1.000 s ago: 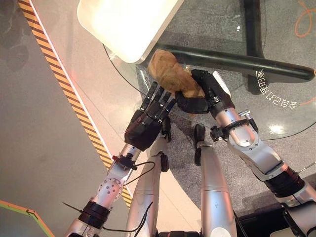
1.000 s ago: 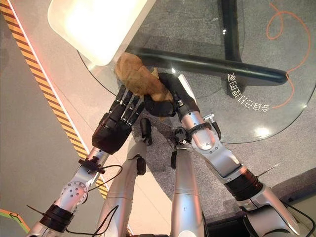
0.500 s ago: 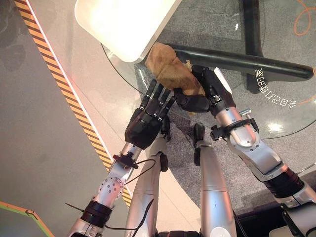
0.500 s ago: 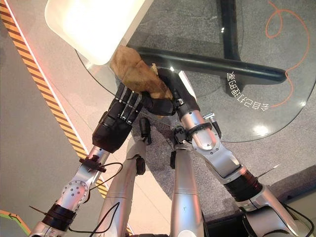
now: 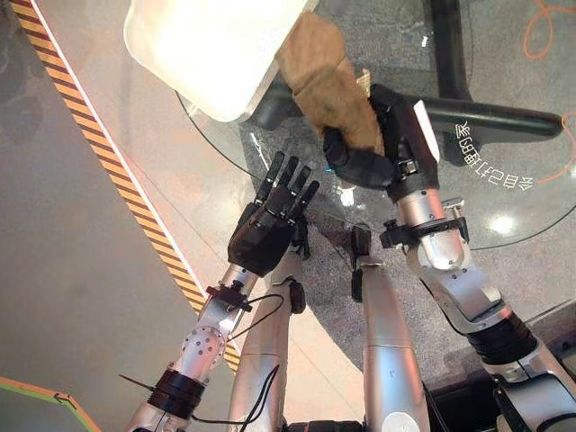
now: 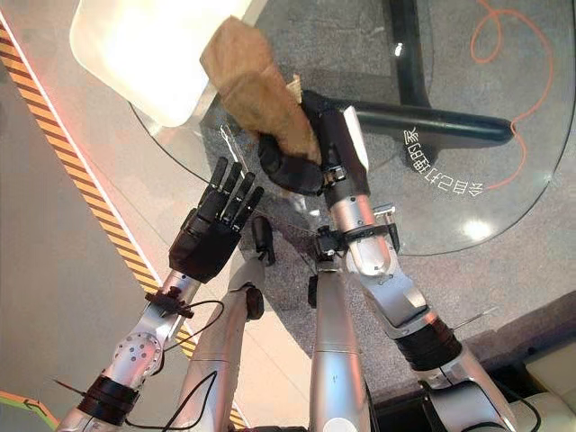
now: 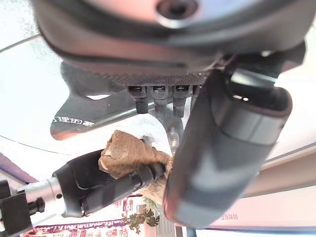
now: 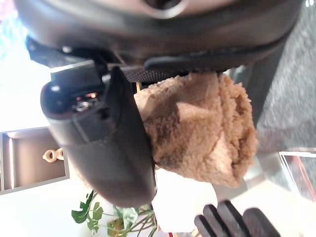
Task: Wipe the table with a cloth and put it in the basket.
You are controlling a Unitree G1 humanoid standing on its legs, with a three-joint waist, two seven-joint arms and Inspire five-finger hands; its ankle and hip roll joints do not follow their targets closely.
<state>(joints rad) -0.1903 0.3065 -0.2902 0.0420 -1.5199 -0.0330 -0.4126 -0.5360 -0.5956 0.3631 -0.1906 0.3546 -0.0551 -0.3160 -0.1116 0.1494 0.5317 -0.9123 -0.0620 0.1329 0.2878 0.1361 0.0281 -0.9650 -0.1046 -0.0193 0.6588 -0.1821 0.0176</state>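
Up above the glass counter (image 5: 504, 193), the tan cloth (image 5: 326, 76) was bunched in my right hand (image 5: 373, 153), fingers and thumb curled tight round its lower end. The rest of it stuck out past my knuckles, long axis running up and away from me, free end pointing toward the white basket (image 5: 207, 54) and just overlapping its near corner. My left hand (image 5: 270, 229) hovered lower, near the counter's edge, fingers straight and holding nothing.

What worried me: only one end of the cloth was pinched, so the loose fluffy part could flop down outside the rim if I let go too soon. The basket also sat right at the counter's edge, so brushing it with my knuckles might've nudged it off. I figured I'd need the whole bundle over the opening before I let go.
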